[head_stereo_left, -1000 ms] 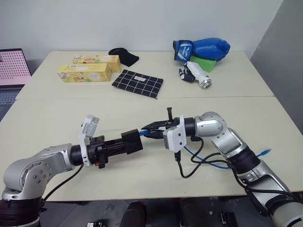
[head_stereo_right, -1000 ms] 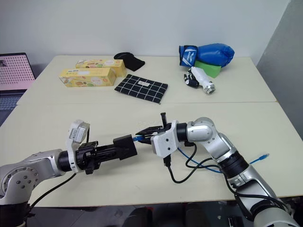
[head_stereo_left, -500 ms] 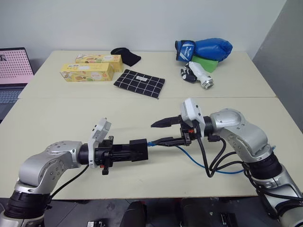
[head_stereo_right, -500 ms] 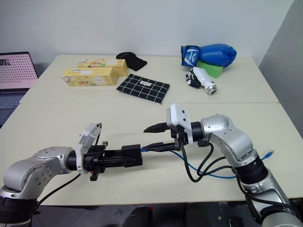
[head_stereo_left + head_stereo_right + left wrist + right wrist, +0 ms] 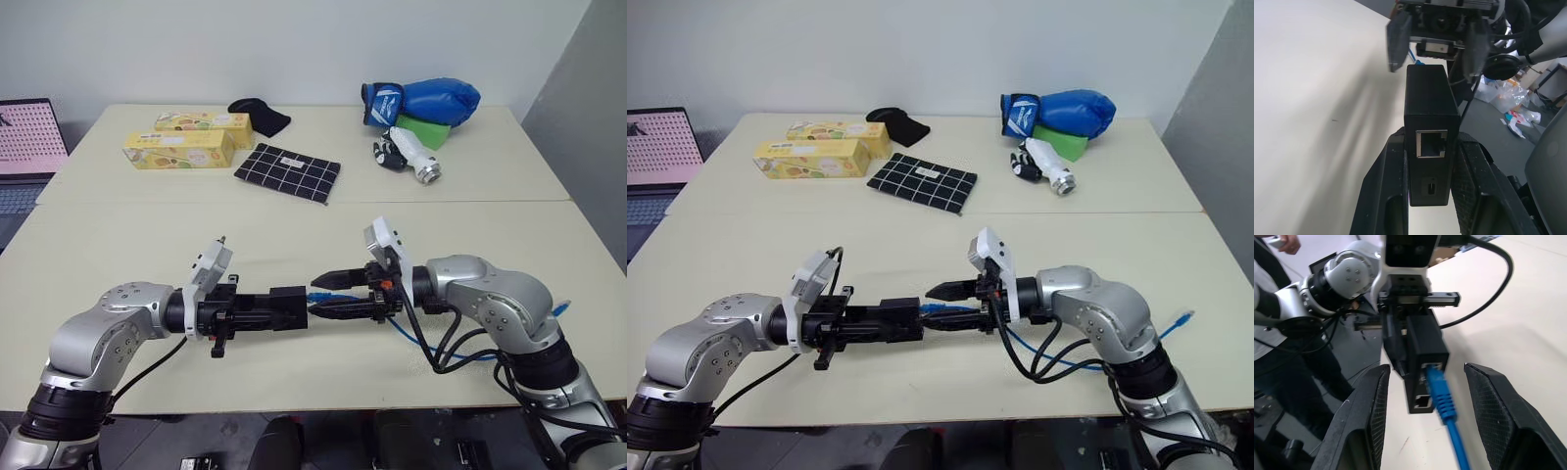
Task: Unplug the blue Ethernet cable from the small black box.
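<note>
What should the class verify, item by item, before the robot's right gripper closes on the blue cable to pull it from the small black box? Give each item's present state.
1. Small black box is clamped between the left gripper fingers: ok.
2. Blue Ethernet cable is plugged into the box: ok, it is not yet out.
3. Right gripper is open, one finger on each side of the plug: ok.
4. Right gripper's fingers are touching the plug: not ok, there is a gap on both sides.
5. Box's other port, facing the left wrist camera, is empty: ok.
6. Cable's slack on the table is free to follow the pull: cannot tell, it runs under the right arm's black wires.
</note>
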`<state>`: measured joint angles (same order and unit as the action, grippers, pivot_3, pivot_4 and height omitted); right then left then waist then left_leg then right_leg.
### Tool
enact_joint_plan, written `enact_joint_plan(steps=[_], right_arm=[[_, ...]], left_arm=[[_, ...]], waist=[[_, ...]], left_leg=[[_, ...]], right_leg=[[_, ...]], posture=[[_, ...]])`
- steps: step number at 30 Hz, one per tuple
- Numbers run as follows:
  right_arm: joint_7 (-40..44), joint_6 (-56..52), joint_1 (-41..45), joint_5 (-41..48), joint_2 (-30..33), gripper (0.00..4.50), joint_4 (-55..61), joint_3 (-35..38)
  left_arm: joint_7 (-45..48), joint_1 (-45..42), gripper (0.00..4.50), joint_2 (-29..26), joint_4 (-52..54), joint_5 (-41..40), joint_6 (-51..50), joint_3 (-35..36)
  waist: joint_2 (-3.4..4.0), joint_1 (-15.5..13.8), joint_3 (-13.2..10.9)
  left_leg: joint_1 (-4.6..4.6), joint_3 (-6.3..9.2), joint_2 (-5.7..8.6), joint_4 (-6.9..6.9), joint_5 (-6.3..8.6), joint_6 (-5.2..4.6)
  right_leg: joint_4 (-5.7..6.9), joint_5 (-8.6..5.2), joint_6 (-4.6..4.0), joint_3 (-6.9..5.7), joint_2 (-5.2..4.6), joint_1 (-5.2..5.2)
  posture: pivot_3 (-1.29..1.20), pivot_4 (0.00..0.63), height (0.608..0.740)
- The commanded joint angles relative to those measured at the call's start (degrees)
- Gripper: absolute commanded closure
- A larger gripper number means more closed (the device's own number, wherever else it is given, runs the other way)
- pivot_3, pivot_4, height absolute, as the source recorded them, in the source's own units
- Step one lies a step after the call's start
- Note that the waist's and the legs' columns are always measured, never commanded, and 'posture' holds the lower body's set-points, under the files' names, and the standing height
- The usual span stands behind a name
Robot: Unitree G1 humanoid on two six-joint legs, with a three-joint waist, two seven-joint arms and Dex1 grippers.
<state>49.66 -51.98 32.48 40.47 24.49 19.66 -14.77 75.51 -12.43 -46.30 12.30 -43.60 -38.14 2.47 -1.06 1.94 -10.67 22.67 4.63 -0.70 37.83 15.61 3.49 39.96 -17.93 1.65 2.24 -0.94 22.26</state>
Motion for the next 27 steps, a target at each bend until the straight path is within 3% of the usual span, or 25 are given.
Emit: enact_joint_plan(steps=[1,11,14,21,23,27], right_arm=[[0.6,0.9,0.5,-0.8,0.2,1.97,0.1,-0.3],[2.0,0.8,0.5,-1.3,0.1,1.97,-0.5,-1.2],[2.1,0.9,0.4,-1.7,0.1,2.46,-0.4,-1.5],[2.3,1.3,0.4,-2.4,0.4,4.16,-0.4,-2.1],[2.7,1.5,0.5,-2.7,0.6,4.43,-0.5,-2.3],[3.7,1.5,0.7,-2.9,1.0,4.45,-0.7,-2.4]], left_arm=[[0.6,0.0,3.72,-0.1,0.5,0.3,1.1,0.4],[-0.1,0.5,3.72,0.4,0.7,0.5,1.0,1.1],[-0.2,0.7,3.72,0.5,0.8,0.5,1.0,1.2],[-0.6,1.0,3.72,0.9,0.8,0.4,1.1,1.4],[-0.8,0.8,3.72,1.2,0.6,0.2,1.2,1.5],[-0.2,0.8,3.72,1.1,0.9,0.2,1.2,1.4]], waist=[[0.0,0.0,0.0],[0.0,0.0,0.0],[0.0,0.0,0.0],[0.0,0.0,0.0],[0.0,0.0,0.0],[0.0,0.0,0.0]], left_leg=[[0.01,0.01,-0.01,0.0,0.0,0.0],[0.01,0.0,-0.02,0.0,0.0,0.0],[0.01,0.01,-0.03,0.0,0.0,0.0],[0.01,0.01,-0.03,0.0,0.0,0.0],[0.01,0.01,-0.03,0.0,0.0,0.0],[0.01,0.01,-0.03,0.0,0.0,0.0]], right_leg=[[0.0,0.0,0.0,-0.01,0.04,0.0],[-0.01,0.0,0.0,0.01,0.09,0.0],[-0.01,0.0,0.0,0.0,0.09,0.0],[-0.01,0.0,0.0,0.0,0.09,0.0],[-0.02,0.0,0.0,0.0,0.09,0.0],[-0.02,0.0,0.0,0.0,0.09,0.0]], posture=[[0.0,0.15,0.74],[0.0,0.15,0.74],[0.0,0.15,0.74],[0.0,0.15,0.74],[0.0,0.15,0.74],[0.0,0.15,0.74]])
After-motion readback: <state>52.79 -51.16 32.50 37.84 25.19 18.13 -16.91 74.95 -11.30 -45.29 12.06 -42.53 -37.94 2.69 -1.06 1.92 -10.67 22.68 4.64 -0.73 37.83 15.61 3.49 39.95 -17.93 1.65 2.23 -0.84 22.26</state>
